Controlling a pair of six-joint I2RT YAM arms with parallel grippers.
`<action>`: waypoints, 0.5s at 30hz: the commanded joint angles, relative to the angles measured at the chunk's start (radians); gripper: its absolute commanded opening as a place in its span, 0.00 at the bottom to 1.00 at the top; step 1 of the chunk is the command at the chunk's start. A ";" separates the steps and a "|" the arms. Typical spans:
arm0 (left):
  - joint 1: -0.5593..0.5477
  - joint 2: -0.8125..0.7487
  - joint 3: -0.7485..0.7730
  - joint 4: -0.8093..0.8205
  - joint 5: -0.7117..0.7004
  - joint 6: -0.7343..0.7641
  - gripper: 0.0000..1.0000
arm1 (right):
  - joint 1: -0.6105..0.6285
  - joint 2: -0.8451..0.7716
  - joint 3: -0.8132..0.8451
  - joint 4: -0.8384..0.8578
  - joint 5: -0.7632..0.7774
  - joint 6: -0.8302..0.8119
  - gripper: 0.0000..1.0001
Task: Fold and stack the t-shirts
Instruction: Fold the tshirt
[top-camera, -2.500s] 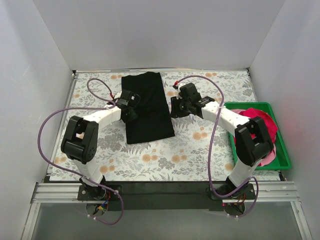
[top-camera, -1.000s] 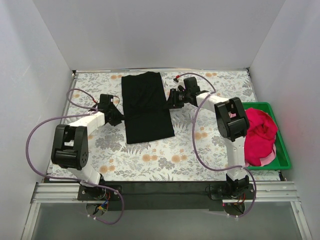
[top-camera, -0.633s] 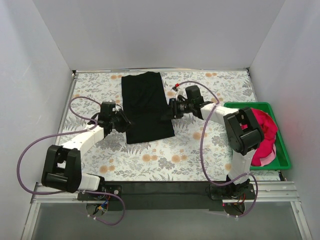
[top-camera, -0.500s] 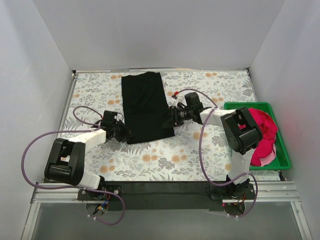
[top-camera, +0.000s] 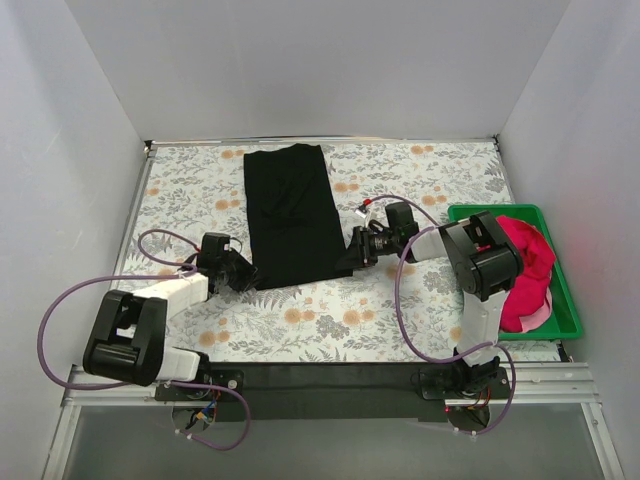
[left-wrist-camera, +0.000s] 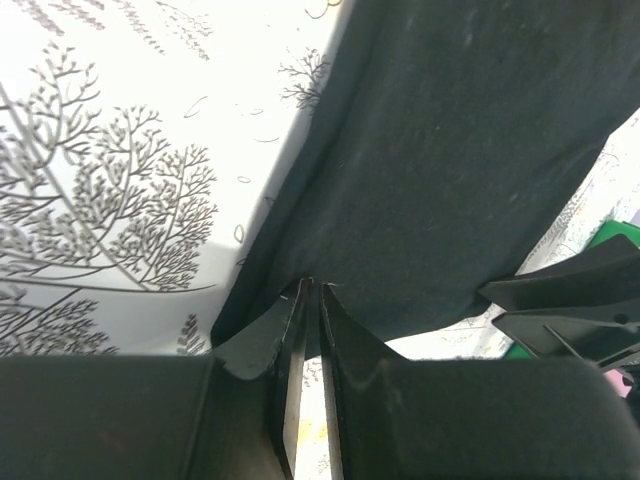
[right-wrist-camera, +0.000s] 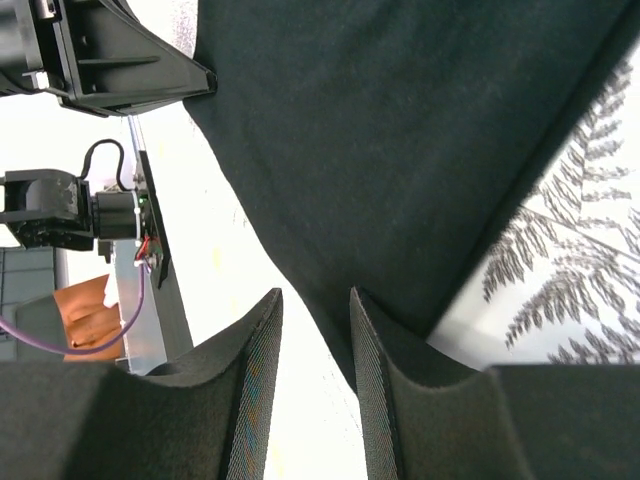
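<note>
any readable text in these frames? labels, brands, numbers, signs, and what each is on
No readable text in any view.
black t-shirt: plain, no print or tag showing.
pinkish-red t-shirt in the green crate: no print visible.
tablecloth: floral pattern only.
Arm housings and the small electronics at the near edge: any markings are too small to read.

We see a floral tablecloth (top-camera: 420, 300) across the middle of the frame, white walls (top-camera: 320, 70) around it. At the right edge sits a green crate (top-camera: 497, 209).
</note>
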 joint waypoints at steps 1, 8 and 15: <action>0.010 -0.014 -0.039 -0.129 -0.101 0.044 0.13 | -0.020 -0.010 -0.048 -0.044 0.047 -0.068 0.36; 0.008 -0.131 0.024 -0.183 -0.101 0.147 0.20 | -0.014 -0.140 -0.049 -0.056 0.064 -0.028 0.36; 0.008 -0.160 0.125 -0.194 -0.147 0.203 0.24 | -0.013 -0.134 0.094 -0.063 0.073 0.021 0.36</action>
